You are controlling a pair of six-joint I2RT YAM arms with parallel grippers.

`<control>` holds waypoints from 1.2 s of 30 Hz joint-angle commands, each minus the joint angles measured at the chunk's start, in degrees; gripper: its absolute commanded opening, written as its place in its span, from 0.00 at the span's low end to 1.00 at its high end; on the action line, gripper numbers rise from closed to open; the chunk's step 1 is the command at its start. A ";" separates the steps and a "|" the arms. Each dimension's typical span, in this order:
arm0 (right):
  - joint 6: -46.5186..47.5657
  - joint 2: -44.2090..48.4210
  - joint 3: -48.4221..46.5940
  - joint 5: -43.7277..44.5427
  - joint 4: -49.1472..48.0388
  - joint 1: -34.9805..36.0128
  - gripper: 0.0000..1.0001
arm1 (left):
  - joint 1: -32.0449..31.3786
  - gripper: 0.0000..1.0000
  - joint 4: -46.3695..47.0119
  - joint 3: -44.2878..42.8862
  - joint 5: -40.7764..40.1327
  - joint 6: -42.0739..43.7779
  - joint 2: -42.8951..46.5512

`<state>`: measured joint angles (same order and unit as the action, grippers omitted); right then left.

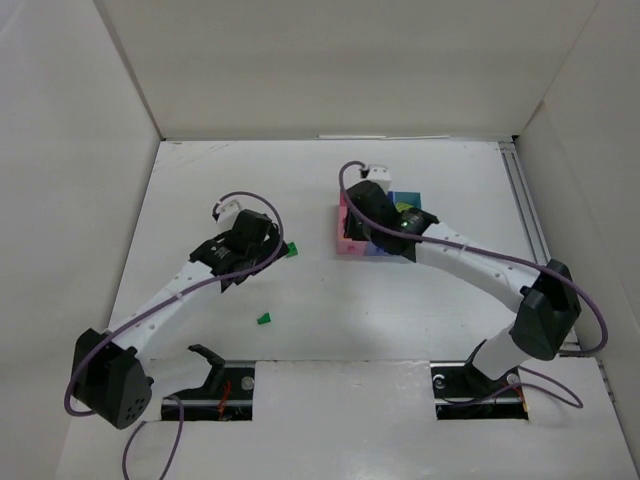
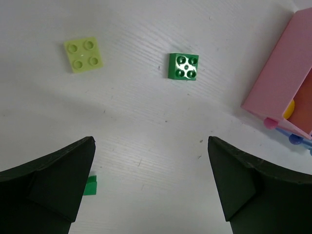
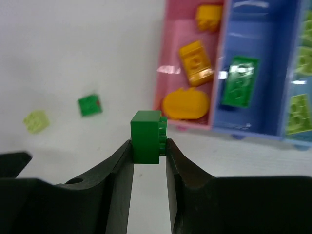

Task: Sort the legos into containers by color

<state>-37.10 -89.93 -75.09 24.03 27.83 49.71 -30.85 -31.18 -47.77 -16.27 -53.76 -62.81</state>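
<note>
Between right gripper [image 3: 147, 148] jaws: dark green plastic brick [image 3: 145, 135] clamped | step: carrying | next, likely: drop into blue plastic bin [image 3: 268, 63] ahead-right | left gripper [image 2: 151, 187] apart

The left arm [image 1: 170, 295] leans from lower left toward the middle, left gripper [image 2: 151, 146] wide open. The right arm [image 1: 470, 262] reaches from lower right, right gripper [image 3: 147, 146] pinching 1 green lego [image 3: 145, 134].
</note>
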 commanded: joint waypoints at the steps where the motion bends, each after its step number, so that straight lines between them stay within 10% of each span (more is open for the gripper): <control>1: 2.39 0.55 2.93 2.16 2.48 -6.02 0.23 | 0.27 1.00 7.97 -3.73 2.21 5.58 -3.98; 8: 5.20 -2.00 1.53 1.54 3.54 -12.70 0.25 | 0.27 1.00 10.61 -9.00 3.00 8.23 -15.40; 18: 5.19 -3.07 -0.76 2.86 5.92 -14.56 0.74 | 0.27 1.00 12.46 -13.66 3.53 9.46 -26.13; 36: 2.56 15.92 7.23 5.41 10.56 -15.08 0.78 | 0.27 0.61 14.30 -16.22 2.12 8.14 -38.36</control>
<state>-33.15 -76.99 -69.47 27.46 35.51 35.16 -30.74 -17.41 -61.87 -13.04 -45.19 -100.51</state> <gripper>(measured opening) 0.777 0.627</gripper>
